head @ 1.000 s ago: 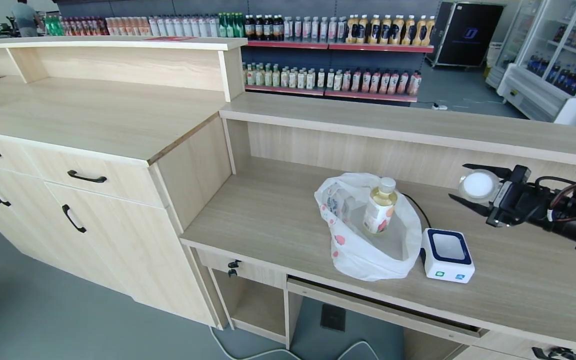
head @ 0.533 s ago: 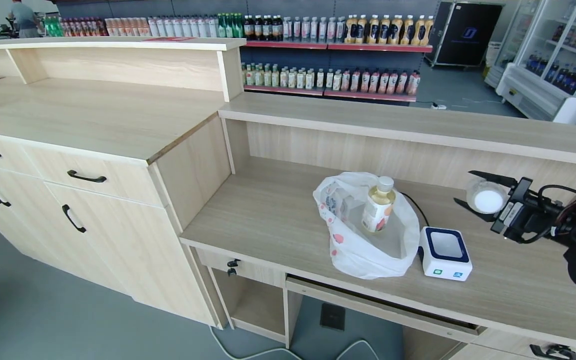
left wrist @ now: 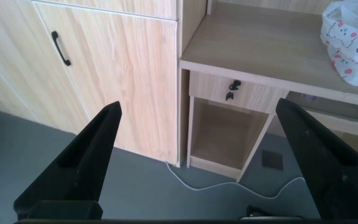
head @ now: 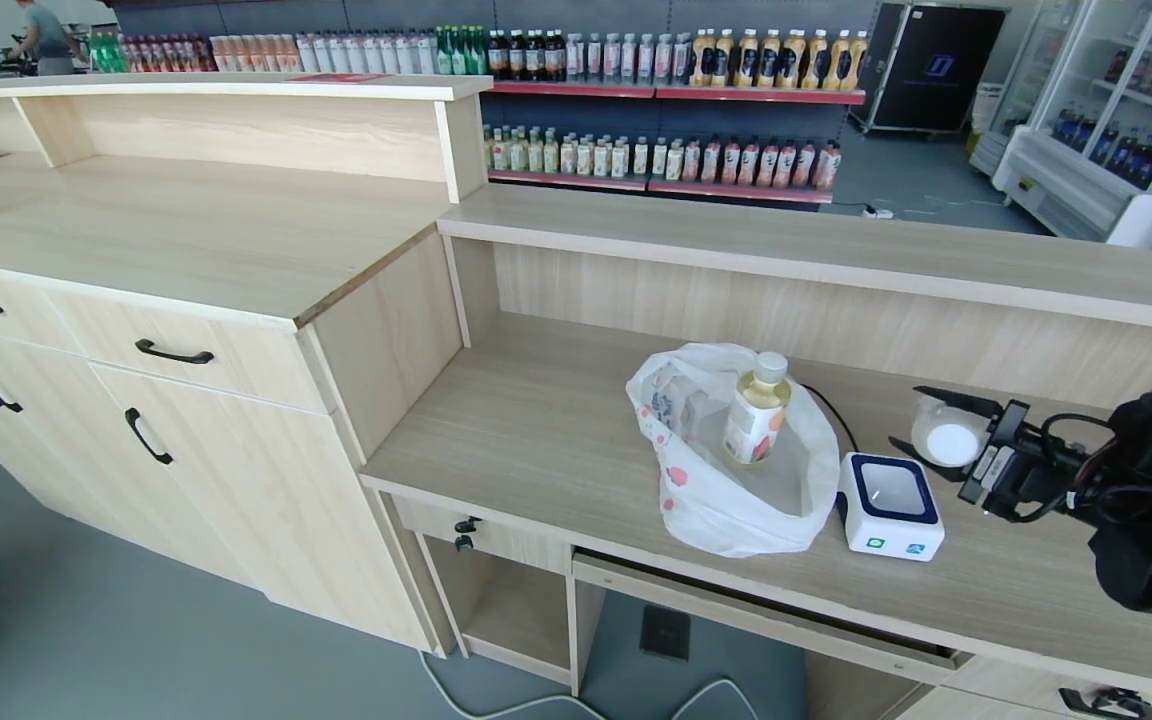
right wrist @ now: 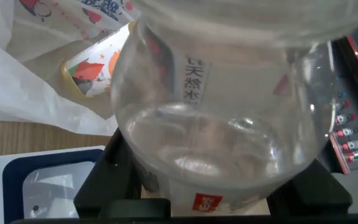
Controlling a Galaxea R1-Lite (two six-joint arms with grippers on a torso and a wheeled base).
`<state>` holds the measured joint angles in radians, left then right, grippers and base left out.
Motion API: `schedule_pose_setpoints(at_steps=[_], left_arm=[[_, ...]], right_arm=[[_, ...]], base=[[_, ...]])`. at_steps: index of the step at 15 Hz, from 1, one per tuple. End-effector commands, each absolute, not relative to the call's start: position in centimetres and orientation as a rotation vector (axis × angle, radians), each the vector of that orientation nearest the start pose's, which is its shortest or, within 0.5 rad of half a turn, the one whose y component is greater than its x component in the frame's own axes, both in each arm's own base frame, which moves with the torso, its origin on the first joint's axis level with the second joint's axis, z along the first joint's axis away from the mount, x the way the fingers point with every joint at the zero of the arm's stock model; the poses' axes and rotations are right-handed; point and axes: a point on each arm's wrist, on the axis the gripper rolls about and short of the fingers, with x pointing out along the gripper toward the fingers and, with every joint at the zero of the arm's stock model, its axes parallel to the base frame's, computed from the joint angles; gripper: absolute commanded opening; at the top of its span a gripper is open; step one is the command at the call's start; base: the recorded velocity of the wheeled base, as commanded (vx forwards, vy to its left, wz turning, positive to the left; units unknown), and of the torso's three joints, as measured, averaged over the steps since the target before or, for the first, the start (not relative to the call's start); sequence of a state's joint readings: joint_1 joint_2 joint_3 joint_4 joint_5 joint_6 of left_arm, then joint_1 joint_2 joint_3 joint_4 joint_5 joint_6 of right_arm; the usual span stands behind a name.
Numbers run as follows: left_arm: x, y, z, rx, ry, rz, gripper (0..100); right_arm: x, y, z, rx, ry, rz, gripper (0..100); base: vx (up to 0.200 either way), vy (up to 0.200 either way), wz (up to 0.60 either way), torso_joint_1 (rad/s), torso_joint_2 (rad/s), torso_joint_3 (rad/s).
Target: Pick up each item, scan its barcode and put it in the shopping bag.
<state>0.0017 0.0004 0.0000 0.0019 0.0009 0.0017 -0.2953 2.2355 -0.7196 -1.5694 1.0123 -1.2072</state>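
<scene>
My right gripper (head: pixel 911 420) is shut on a clear plastic bottle (head: pixel 948 437), held on its side well above the counter, beside and slightly behind the white scanner (head: pixel 887 503). In the right wrist view the clear bottle (right wrist: pixel 229 118) sits between the dark fingers (right wrist: pixel 107 180), with the scanner (right wrist: pixel 42 190) below it. The white shopping bag (head: pixel 726 500) stands open left of the scanner. It holds a yellow tea bottle (head: pixel 758 408). My left gripper (left wrist: pixel 197 165) is open, high over the floor in front of the cabinet.
The raised back ledge (head: pixel 836 250) runs behind the lower counter (head: pixel 536 430). A black cable (head: pixel 836 415) leads from the scanner behind the bag. A taller cabinet (head: pixel 186 240) with black-handled drawers stands to the left. Shelves of drinks line the far wall.
My right gripper has carried the clear bottle down and leftwards, closer to the scanner. The bag and scanner have stayed put; the head view shifted slightly.
</scene>
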Motion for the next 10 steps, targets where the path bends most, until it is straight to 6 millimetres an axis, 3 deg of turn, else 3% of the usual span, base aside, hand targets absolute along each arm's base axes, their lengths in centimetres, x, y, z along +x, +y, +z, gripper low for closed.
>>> schedule_pose_setpoints(at_steps=[1,10], left_arm=[[-2.3,0.0,7.5,0.002,0.003,0.003,100],[-2.3,0.0,7.5,0.002,0.002,0.003,100]], right_arm=[[35.4,-8.7,6.2,-1.17,-0.455,0.615,0],[36.6,-8.5,4.8,-1.135,-0.449,0.638,0]], base=[[0.0,0.0,0.0,0.0,0.0,0.0],[0.0,0.0,0.0,0.0,0.0,0.0]])
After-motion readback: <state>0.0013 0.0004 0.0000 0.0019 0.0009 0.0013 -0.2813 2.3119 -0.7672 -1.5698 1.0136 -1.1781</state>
